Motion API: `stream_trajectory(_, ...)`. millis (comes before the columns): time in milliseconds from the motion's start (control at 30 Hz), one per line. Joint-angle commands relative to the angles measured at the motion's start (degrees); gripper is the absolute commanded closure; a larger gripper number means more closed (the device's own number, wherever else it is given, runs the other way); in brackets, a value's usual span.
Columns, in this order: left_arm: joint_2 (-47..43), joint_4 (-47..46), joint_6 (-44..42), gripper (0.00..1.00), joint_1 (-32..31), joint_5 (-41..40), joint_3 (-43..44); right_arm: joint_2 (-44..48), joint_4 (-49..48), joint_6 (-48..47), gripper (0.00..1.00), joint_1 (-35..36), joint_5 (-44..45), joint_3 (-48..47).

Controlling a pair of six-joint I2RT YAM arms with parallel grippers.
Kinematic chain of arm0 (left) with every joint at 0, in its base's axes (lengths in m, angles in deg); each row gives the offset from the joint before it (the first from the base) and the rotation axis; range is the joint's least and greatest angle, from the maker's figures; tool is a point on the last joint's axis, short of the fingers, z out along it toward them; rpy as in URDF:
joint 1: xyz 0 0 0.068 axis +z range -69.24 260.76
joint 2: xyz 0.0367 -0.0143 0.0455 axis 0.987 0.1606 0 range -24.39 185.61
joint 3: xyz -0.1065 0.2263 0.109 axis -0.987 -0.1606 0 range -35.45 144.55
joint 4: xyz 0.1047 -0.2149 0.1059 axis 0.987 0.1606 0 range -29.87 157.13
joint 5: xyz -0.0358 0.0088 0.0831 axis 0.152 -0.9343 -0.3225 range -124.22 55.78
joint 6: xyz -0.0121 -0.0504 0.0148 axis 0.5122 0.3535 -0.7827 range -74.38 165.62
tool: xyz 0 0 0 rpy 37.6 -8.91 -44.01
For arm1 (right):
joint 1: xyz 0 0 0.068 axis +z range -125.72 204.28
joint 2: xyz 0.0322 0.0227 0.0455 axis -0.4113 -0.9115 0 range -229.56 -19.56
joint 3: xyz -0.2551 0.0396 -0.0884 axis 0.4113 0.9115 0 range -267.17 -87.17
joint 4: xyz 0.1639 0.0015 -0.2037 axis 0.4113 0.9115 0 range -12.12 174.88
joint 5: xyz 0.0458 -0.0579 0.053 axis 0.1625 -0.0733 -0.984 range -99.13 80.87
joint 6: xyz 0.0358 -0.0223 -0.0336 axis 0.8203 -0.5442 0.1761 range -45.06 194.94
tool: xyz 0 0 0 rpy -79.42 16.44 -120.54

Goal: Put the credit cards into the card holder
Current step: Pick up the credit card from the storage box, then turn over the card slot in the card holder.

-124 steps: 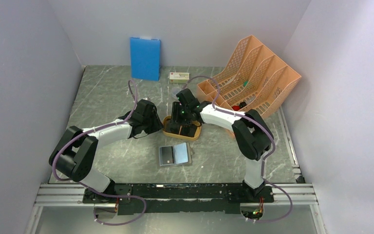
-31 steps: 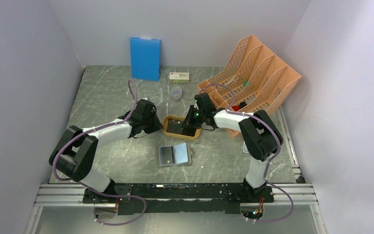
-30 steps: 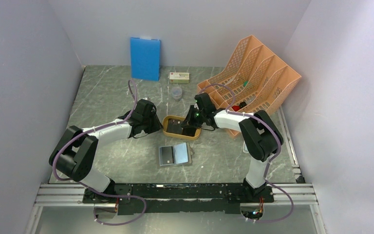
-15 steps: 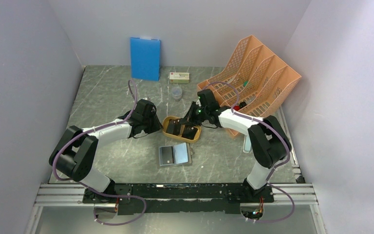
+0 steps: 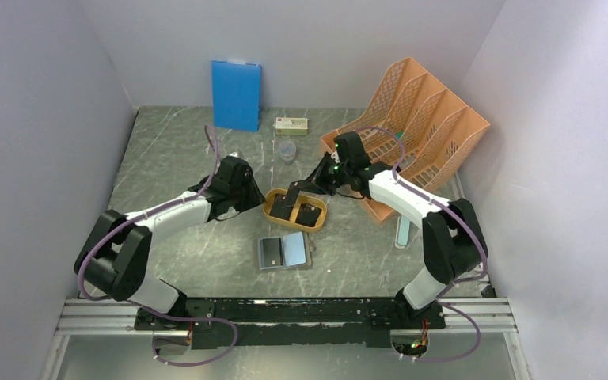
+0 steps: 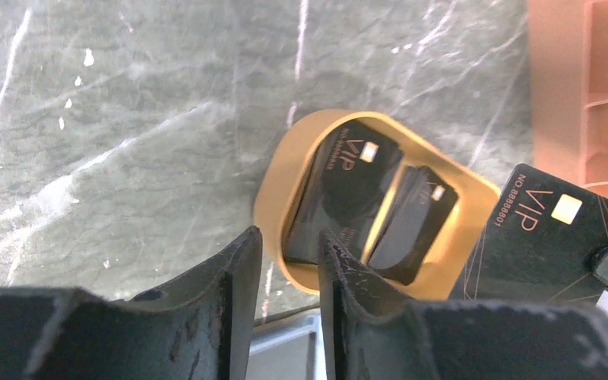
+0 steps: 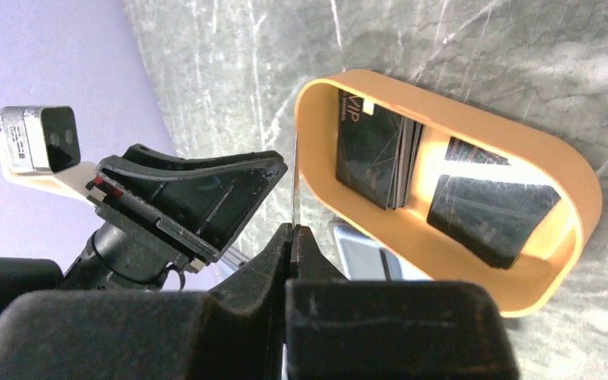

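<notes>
My right gripper is shut on one black credit card and holds it by an edge above the mustard tray. The right wrist view shows that card edge-on between the fingertips of the right gripper. In the left wrist view its VIP face hangs at the right. More credit cards lie in the tray. My left gripper stands open and empty at the tray's left rim. The card holder lies open just in front of the tray.
An orange file rack fills the back right. A blue board leans on the back wall, with a small box and a clear cup near it. A pale tube lies left of the right arm's elbow.
My right gripper has closed on a card in the tray and risen back to the right with it. My left gripper's jaws are still parted beside the tray.
</notes>
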Motion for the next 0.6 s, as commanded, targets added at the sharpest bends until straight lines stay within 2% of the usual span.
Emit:
stream_trajectory(0, -4.9, 2.4, -2.7, 0.59, 0.4, -1.1, 4.2, 5.8, 6.3, -3.2, 1.0, -0.6, 2.7, -3.4)
stream_trajectory(167, -13.1, 6.6, -7.6, 0.48, -2.4, -3.5, 4.5, 13.8, 11.0, -15.2, 1.0, -0.6, 7.5, -1.6)
stream_trajectory(233, -15.7, 9.8, -9.6, 0.45, -6.1, -6.7, 4.5, 17.1, 11.9, -20.5, 1.0, -0.5, 6.7, 1.5)
stream_trajectory(367, -19.0, 15.0, -10.1, 0.44, -18.2, -13.7, 1.9, 22.8, 12.3, -27.4, 1.0, 0.2, 2.4, 10.7)
stream_trajectory(567, -21.5, 9.3, -6.5, 0.46, -27.8, -14.2, -6.4, 27.1, 12.2, -28.8, 1.0, 2.9, -2.4, 18.6)
